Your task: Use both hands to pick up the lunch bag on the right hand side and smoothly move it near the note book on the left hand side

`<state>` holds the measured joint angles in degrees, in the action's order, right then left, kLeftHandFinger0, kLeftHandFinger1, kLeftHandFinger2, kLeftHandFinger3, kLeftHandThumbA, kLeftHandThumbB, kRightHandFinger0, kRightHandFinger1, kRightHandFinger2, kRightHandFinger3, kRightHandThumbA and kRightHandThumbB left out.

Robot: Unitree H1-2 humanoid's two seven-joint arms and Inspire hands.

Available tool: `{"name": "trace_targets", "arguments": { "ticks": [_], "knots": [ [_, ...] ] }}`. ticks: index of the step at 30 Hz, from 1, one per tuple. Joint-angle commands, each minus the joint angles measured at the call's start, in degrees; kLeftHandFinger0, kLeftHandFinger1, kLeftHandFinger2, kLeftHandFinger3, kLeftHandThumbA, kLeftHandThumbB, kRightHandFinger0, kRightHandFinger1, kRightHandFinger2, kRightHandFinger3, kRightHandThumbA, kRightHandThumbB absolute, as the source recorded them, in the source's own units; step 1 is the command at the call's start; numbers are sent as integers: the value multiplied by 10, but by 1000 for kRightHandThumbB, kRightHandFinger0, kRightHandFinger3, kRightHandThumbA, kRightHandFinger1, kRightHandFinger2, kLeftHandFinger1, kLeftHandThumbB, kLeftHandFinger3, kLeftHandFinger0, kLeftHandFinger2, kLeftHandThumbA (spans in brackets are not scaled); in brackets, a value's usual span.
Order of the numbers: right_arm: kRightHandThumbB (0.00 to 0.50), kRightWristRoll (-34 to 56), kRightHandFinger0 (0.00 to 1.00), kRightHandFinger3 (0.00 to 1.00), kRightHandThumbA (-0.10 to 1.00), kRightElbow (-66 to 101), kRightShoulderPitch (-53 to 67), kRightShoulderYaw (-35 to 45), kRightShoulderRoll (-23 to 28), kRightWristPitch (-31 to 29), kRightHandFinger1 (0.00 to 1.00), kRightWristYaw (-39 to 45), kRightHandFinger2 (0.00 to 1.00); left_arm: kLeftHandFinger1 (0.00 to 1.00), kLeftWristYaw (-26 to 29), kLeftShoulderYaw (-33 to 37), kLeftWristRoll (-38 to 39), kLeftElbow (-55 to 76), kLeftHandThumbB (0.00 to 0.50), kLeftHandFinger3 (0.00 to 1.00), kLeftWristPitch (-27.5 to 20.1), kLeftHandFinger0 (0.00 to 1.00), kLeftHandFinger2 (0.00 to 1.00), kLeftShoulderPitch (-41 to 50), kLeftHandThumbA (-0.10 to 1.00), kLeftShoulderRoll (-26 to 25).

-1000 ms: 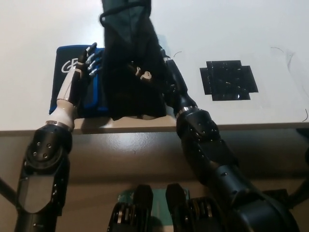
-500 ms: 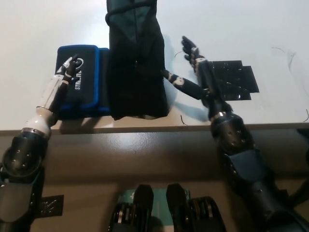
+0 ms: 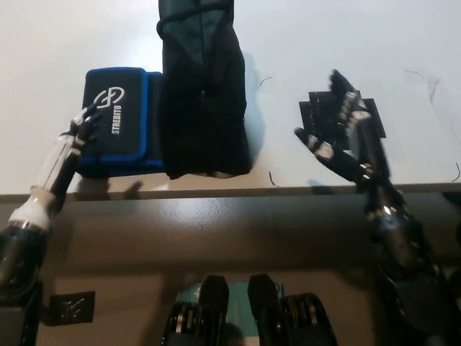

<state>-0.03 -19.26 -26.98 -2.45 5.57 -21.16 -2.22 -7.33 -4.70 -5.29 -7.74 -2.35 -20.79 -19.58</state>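
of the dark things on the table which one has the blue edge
The notebook, lying flat left of the tall black lunch bag. It has a blue border and white print; the bag and the black tape patch show no blue.

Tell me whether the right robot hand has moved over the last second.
Yes. The right robot hand has pulled away from the lunch bag toward picture right and now hovers open over the black tape patch.
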Motion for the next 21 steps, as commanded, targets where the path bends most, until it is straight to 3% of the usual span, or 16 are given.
{"name": "trace_targets", "arguments": {
  "ticks": [1, 4, 5, 6, 9, 13, 15, 18, 21],
  "knots": [
    [452, 80, 1000, 1000, 1000, 132, 90, 75, 41, -35, 1000, 1, 1000, 1000, 25, -58, 7, 110, 382, 1000, -101, 1000, 1000, 79, 1000, -46],
    [395, 82, 1000, 1000, 1000, 113, 117, 83, 44, -52, 1000, 6, 1000, 1000, 50, -78, 17, 77, 348, 1000, -141, 1000, 1000, 100, 1000, -27],
    [362, 78, 1000, 1000, 1000, 108, 129, 87, 44, -57, 1000, 11, 1000, 1000, 53, -86, 28, 55, 320, 1000, -165, 1000, 1000, 111, 1000, -19],
    [328, 75, 1000, 1000, 1000, 103, 139, 89, 42, -58, 1000, 15, 1000, 1000, 52, -95, 45, 35, 262, 1000, -182, 1000, 1000, 120, 1000, -12],
    [282, 84, 1000, 1000, 1000, 91, 156, 89, 37, -58, 1000, 27, 1000, 1000, 71, -105, 32, -11, 165, 1000, -225, 1000, 1000, 139, 1000, -2],
    [212, 86, 1000, 1000, 1000, 71, 169, 91, 32, -58, 1000, 35, 1000, 1000, 64, -114, 47, -35, 202, 1000, -246, 1000, 1000, 166, 1000, 5],
    [210, 84, 1000, 1000, 1000, 64, 170, 92, 33, -58, 1000, 35, 1000, 1000, 57, -118, 56, -36, 219, 1000, -246, 1000, 1000, 172, 1000, 8],
    [214, 70, 1000, 1000, 1000, 58, 178, 87, 35, -58, 1000, 31, 1000, 1000, 58, -121, 52, -40, 187, 1000, -246, 1000, 1000, 184, 1000, 10],
    [223, 61, 1000, 1000, 1000, 51, 183, 79, 36, -58, 1000, 32, 1000, 1000, 56, -121, 50, -49, 186, 1000, -246, 1000, 1000, 190, 1000, 9]
  ]
}}
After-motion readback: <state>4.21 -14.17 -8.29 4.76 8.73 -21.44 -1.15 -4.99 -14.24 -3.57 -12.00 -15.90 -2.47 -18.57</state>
